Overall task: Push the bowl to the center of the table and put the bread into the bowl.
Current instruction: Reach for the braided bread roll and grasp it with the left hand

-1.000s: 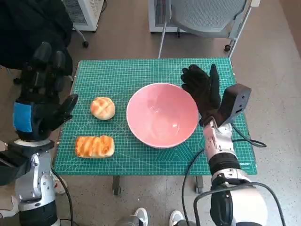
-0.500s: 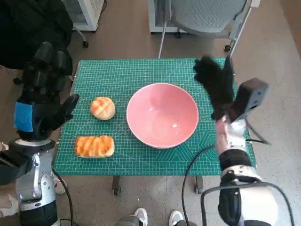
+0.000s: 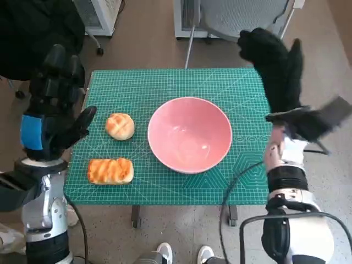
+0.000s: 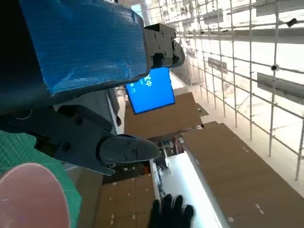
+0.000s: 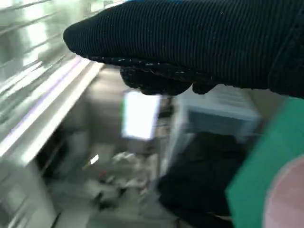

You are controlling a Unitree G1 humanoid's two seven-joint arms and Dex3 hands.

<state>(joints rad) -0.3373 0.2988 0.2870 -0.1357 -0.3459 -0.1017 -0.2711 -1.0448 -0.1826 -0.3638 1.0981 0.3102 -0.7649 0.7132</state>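
Head view, reading from the left: the left hand (image 3: 52, 113) is raised over the table's left edge, fingers spread and gripping nothing, blue tape facing up. Just beside it on the green cutting mat (image 3: 137, 88) lie a round bun (image 3: 120, 126) and, nearer the robot, a ridged oblong loaf (image 3: 110, 170). The pink bowl (image 3: 190, 133) sits about mid-table already (so the push looks done, as far as I can judge). At the far right the gloved right hand (image 3: 275, 69) is lifted well clear of the bowl, past the mat's right corner, fingers apart and empty. For the bread step, the left hand should come down over a loaf from above, close gently round its sides, and lift before crossing the bowl's rim.
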